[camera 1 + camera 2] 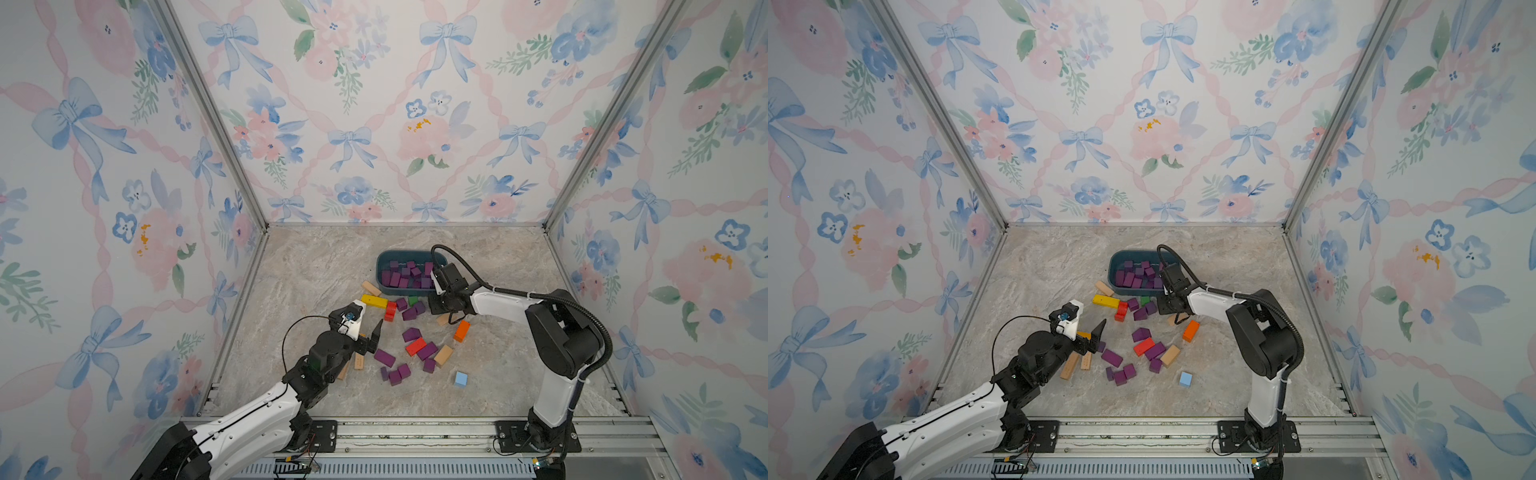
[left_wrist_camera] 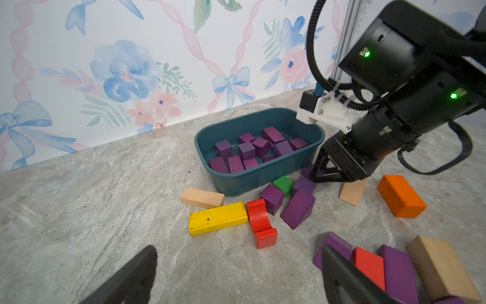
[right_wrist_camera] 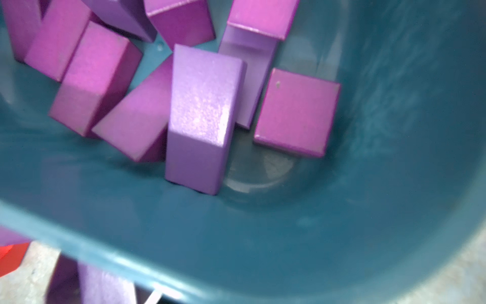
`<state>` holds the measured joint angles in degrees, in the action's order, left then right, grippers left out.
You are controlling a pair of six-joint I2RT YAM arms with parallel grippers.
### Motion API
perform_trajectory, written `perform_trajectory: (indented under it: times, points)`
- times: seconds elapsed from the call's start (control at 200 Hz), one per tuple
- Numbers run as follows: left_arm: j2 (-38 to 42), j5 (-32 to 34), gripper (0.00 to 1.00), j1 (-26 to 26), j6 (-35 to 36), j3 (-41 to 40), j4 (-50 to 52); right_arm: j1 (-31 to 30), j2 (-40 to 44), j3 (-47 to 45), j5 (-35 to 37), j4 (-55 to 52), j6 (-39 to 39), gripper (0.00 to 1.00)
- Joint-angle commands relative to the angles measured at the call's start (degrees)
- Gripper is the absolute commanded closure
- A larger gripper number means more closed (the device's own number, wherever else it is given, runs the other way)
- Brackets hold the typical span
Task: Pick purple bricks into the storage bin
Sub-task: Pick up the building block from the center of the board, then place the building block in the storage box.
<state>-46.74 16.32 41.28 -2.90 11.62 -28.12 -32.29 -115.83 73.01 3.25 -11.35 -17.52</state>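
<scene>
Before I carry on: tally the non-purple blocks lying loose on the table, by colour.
tan blocks: 5
red blocks: 2
yellow blocks: 2
orange block: 1
green block: 1
light blue block: 1
Total: 12 in view; the left arm may hide more.

Robot test booth, floral-papered panels (image 1: 374,124), aluminium frame (image 1: 415,430), marble-look tabletop (image 1: 316,266).

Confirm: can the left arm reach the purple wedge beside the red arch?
Probably yes: the left end effector is open, and the purple wedge lies uncovered nearby, though the red arch crowds one side.
</scene>
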Motion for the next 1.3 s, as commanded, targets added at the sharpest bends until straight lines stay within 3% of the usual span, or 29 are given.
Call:
perform_trajectory:
  times: [0.0,0.335,0.415,0.63,0.885,0.98,1.13,1.295]
  points:
    - [0.85,0.74,0.02,0.23,1.22,-0.79,-1.66,0.17,2.58,-0.02,-0.76,-2.62,0.37,0.7]
    - [0.5,1.48,0.02,0.26,1.02,-0.61,-1.84,-1.41,10.08,-0.44,-4.09,-5.69,0.47,0.71]
    - [0.25,1.57,0.02,0.22,0.84,-0.62,-1.81,-0.62,10.64,1.45,-7.59,-5.36,-0.41,0.71]
    - [0.95,0.54,0.02,0.21,-0.52,-1.25,-2.2,4.33,5.43,8.26,-14.78,-4.16,-5.78,0.72]
    - [1.07,0.17,0.02,0.22,-1.55,-1.83,-2.47,6.9,-1.38,13.92,-12.98,-6.43,-7.35,0.71]
    - [1.14,0.71,0.02,0.26,-1.72,-1.78,-2.53,6.9,-1.69,14.04,-11.08,-7.55,-7.26,0.62]
    - [0.41,1.05,0.02,0.12,-1.97,-1.64,-2.59,6.77,0.07,13.43,-8.59,-8.72,-6.42,0.36]
    - [-2.55,1.13,0.02,0.08,-2.76,-0.38,-2.56,5.96,4.32,12.4,-5.12,-10.57,-4.51,0.34]
